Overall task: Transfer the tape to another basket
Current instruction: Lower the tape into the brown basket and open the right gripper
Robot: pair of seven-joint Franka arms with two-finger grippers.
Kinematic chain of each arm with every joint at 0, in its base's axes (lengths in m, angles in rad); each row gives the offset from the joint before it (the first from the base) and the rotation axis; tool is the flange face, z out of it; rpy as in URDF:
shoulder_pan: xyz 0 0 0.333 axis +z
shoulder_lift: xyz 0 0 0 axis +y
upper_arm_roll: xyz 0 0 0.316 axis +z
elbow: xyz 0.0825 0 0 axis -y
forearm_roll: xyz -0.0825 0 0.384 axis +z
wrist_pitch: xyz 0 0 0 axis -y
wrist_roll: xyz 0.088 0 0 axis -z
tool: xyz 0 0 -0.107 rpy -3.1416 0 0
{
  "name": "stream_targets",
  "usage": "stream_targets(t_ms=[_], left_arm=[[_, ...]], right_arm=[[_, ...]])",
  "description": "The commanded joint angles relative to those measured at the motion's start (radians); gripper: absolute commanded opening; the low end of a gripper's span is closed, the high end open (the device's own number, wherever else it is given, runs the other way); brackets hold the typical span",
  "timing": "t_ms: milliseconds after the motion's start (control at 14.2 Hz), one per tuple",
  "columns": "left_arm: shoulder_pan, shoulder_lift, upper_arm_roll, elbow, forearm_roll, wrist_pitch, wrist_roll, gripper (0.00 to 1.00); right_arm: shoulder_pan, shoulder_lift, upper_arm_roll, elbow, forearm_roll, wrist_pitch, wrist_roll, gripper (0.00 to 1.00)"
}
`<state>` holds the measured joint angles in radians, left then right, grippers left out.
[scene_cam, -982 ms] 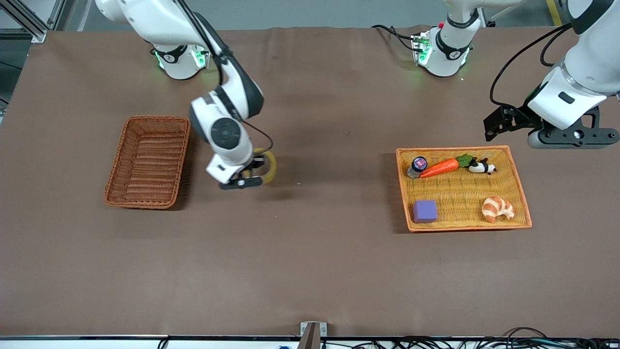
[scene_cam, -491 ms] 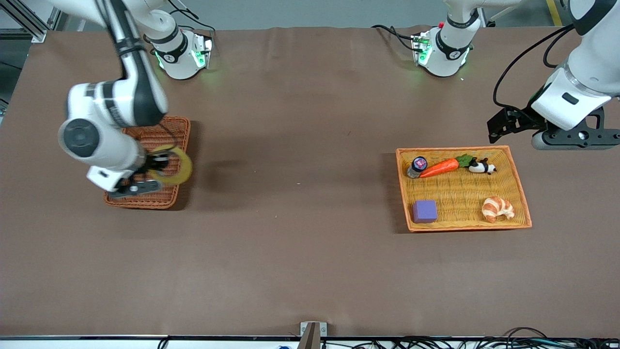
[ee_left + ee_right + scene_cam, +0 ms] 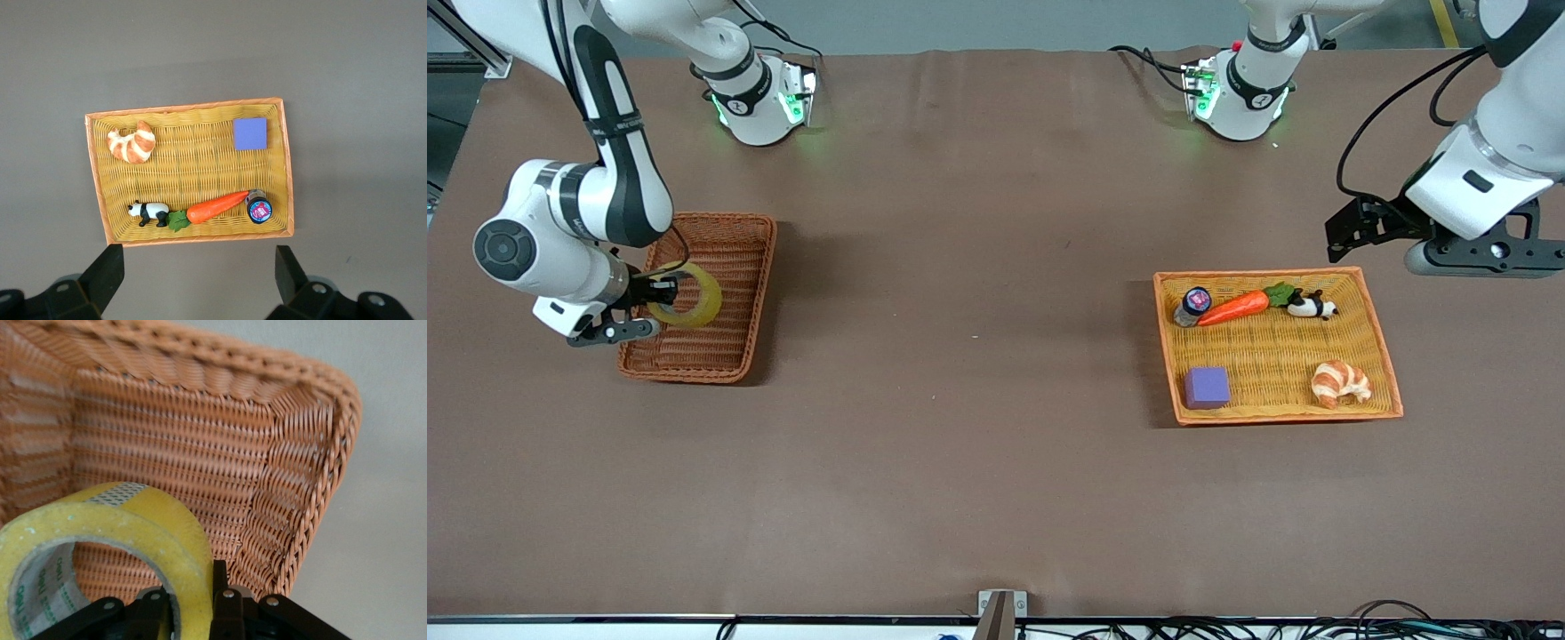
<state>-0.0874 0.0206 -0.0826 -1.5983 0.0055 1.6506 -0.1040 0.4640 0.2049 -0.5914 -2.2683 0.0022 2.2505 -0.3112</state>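
My right gripper (image 3: 656, 294) is shut on the rim of the yellowish tape roll (image 3: 686, 300) and holds it over the reddish-brown wicker basket (image 3: 729, 233) at the right arm's end of the table. In the right wrist view the tape (image 3: 143, 527) fills the foreground between my right gripper's (image 3: 193, 603) fingers, with the basket's inner wall (image 3: 220, 447) behind it. My left gripper (image 3: 1352, 233) is open and empty, up in the air over the table beside the orange-yellow tray (image 3: 1378, 331); in the left wrist view its fingers (image 3: 107, 273) frame bare table.
The orange-yellow tray (image 3: 99, 193) holds a croissant (image 3: 1340, 382), a purple block (image 3: 1207, 388), a carrot (image 3: 1236, 307), a small panda (image 3: 1312, 307) and a small jar (image 3: 1192, 303). A brown cloth covers the table (image 3: 978, 400).
My right arm has swung from the table's middle toward its own end, carrying the tape over the wicker basket. My left gripper has drifted slightly.
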Motion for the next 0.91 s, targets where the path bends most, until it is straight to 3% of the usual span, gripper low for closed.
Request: stream_targets(t_ms=[0,211,351,491,632,702,842], left_arm=[[-0.012,0.001,0.024,0.003,-0.018,0.006,0.018,1.00],[-0.009,0.001,0.024,0.001,-0.007,0.009,0.018,1.00],[-0.006,0.004,0.020,0.001,-0.002,0.017,0.017,1.00],[-0.003,0.004,0.017,0.001,-0.001,0.023,0.015,1.00],[-0.003,0.004,0.014,0.001,0.002,0.023,0.009,1.00],[-0.003,0.004,0.014,0.000,0.011,0.023,0.004,1.00],[-0.003,0.004,0.012,0.001,0.019,0.024,0.004,1.00]], right_arm=[[-0.005,-0.026,0.007,-0.108,-0.005,0.130,-0.008,0.01],[-0.005,0.008,0.008,-0.132,0.009,0.176,-0.008,0.02],[-0.005,0.027,0.010,-0.151,0.010,0.217,-0.008,0.08],[-0.004,0.044,0.018,-0.152,0.019,0.230,-0.002,0.38],[-0.013,0.039,0.038,-0.146,0.057,0.219,0.000,0.93],[-0.037,0.033,0.062,-0.134,0.059,0.216,0.000,1.00],[-0.138,0.018,0.157,-0.046,0.059,0.140,0.000,1.00]])
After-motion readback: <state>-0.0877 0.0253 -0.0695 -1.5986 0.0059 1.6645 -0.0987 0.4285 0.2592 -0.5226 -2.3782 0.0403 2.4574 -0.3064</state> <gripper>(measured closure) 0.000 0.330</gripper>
